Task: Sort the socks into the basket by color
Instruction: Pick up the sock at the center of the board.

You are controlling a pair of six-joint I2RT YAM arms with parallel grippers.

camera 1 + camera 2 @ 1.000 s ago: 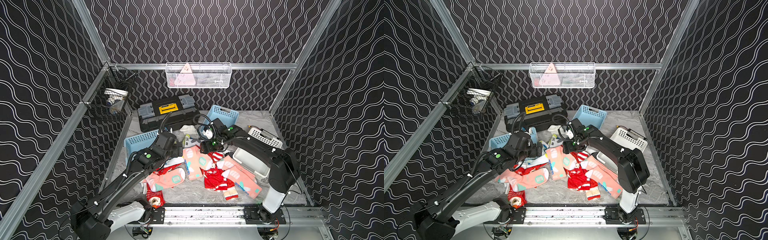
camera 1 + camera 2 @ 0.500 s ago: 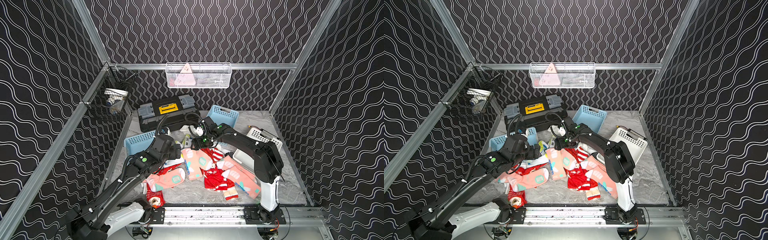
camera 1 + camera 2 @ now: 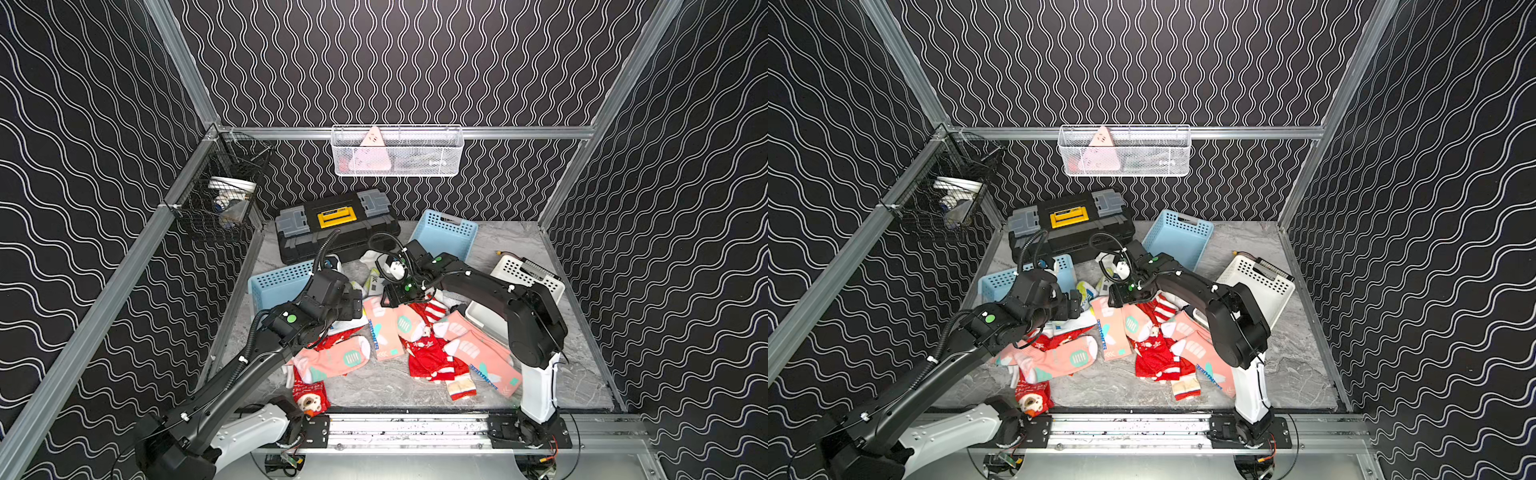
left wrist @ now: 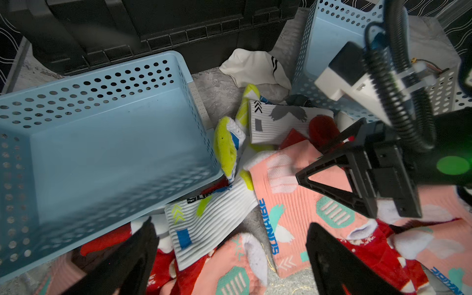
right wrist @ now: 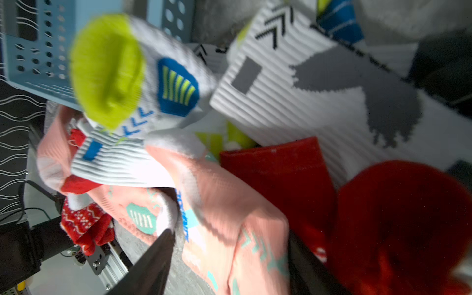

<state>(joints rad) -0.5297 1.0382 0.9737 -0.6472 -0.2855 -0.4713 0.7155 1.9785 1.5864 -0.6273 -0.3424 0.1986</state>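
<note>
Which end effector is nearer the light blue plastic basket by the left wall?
Left. The left end effector hangs beside the light blue basket; the right end effector is farther, above a salmon-pink sock.

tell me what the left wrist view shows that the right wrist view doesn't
Only the left wrist view: the black plastic toolbox, the bare inside of the light blue perforated plastic basket, a crumpled white sock with black stripes, and the right pincer seen from outside, jaws apart. Only the right wrist view: the silver metal rail. Both: the white ribbed sock with a grey patch, the lime-toed white sock and the salmon-pink sock with teal patches.
</note>
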